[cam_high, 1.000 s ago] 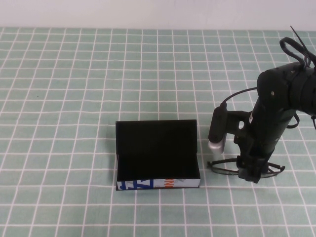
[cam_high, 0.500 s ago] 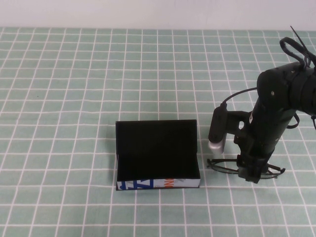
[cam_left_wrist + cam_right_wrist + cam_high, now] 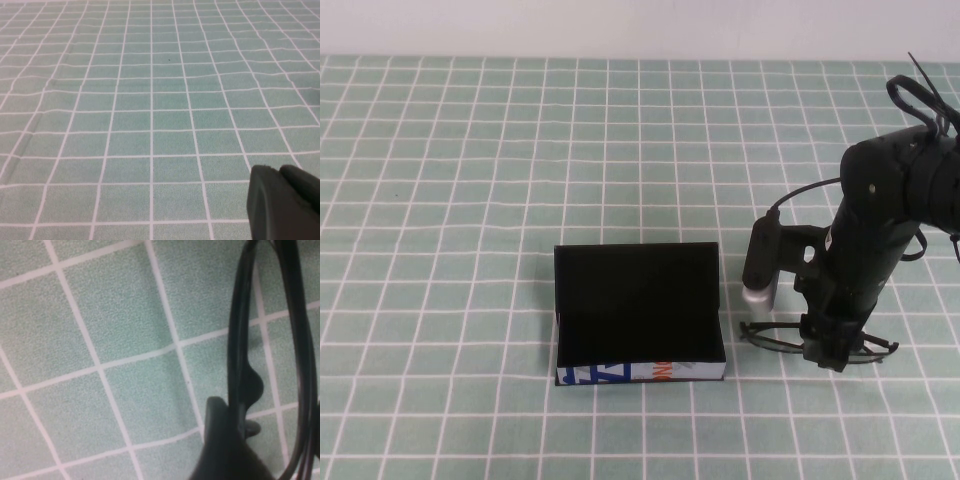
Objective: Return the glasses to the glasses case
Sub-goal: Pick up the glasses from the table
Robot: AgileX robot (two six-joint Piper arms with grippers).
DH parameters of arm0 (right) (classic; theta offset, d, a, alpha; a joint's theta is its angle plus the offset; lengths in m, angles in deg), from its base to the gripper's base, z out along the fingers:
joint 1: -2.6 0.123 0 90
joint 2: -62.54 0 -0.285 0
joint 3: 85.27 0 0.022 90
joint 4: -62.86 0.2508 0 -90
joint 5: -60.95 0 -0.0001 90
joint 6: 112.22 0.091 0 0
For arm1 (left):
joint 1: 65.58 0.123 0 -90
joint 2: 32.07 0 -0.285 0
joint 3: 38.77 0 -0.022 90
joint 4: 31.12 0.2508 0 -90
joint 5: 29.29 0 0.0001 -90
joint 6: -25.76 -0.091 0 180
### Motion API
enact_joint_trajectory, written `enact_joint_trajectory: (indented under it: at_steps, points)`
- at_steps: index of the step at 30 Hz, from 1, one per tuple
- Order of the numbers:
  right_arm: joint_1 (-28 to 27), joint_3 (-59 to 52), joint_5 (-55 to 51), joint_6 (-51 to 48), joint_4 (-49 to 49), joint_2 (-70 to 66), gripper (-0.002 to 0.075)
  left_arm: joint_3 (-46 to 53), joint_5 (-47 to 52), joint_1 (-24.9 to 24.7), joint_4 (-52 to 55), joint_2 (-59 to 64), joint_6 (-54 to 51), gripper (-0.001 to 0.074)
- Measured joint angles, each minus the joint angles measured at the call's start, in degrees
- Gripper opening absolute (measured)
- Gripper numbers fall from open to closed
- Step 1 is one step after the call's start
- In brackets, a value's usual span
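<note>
The glasses point(image 3: 770, 340), thin and dark-framed, lie on the green checked cloth just right of the glasses case point(image 3: 640, 372). The case is a black box with its lid standing open and a white printed front. My right gripper point(image 3: 828, 355) points down over the middle of the glasses and is shut on the frame. In the right wrist view one dark finger point(image 3: 220, 445) presses against the frame point(image 3: 239, 340) near the nose bridge; the other finger is hidden. My left gripper point(image 3: 279, 171) is shut, holds nothing and hovers over bare cloth, out of the high view.
A small silver-tipped camera module point(image 3: 758, 270) hangs on the right arm between the case and the gripper. The checked cloth point(image 3: 470, 200) covers the table all round the case.
The right gripper has closed slightly on the glasses. Case and left arm are unchanged.
</note>
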Motion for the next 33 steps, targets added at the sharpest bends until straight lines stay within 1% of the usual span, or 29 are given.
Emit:
enact_joint_trajectory:
  at_steps: [10, 22, 28, 33]
  points:
    - [0.00, 3.04, -0.37, 0.00, 0.47, 0.20, 0.0328, 0.00, 0.00, 0.00, 0.00, 0.00, 0.00, -0.0002]
    - [0.00, 3.51, -0.55, 0.00, 1.79, 0.83, 0.0327, 0.00, 0.00, 0.00, 0.00, 0.00, 0.00, -0.0002]
    - [0.00, 3.51, 0.69, 1.65, -3.03, 0.83, 0.0327, 0.00, -0.09, 0.00, 0.00, 0.00, 0.00, -0.0002]
    - [-0.23, 3.51, 3.53, 10.60, -9.42, 0.83, 0.0327, 0.00, -0.09, 0.00, 0.00, 0.00, 0.00, -0.0002]
